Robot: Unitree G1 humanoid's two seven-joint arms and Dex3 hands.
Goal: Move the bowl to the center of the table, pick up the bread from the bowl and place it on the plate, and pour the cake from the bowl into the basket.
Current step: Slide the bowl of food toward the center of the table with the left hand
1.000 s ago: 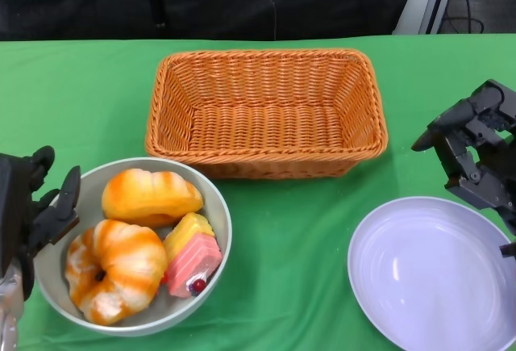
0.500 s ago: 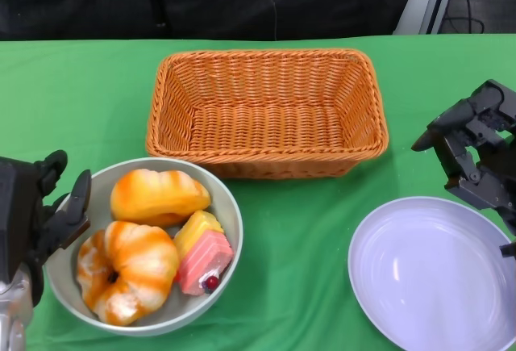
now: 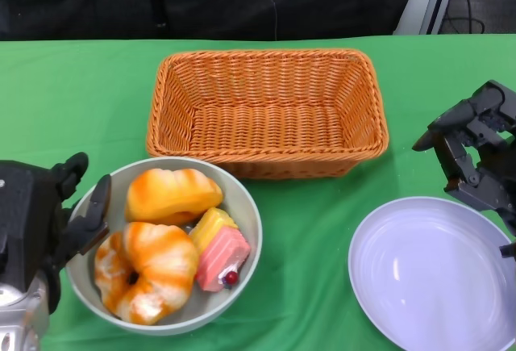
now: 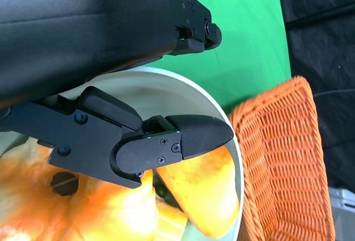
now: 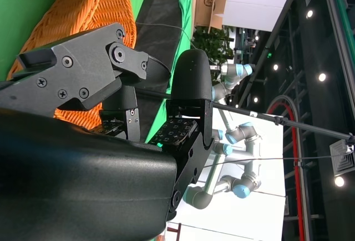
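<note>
Left hand [image 3: 56, 222] gripping bowl [image 3: 242, 206] rim, one finger [image 4: 188, 136] inside above bread [image 3: 165, 194]; bowl shifted right toward table centre since earlier, just before basket [image 3: 266, 109]. Right hand [image 3: 476, 157] shut, empty, beside plate [image 3: 431, 274]. Finger inside rim clear only from left wrist.

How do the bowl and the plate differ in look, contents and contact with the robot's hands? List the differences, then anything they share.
The bowl is grey and deep; the plate is pale lavender and shallow. The bowl holds two orange breads and a pink cake slice; the plate holds nothing. The left hand grips the bowl's rim; the right hand hovers apart from the plate. Both are round and sit on the green cloth.
</note>
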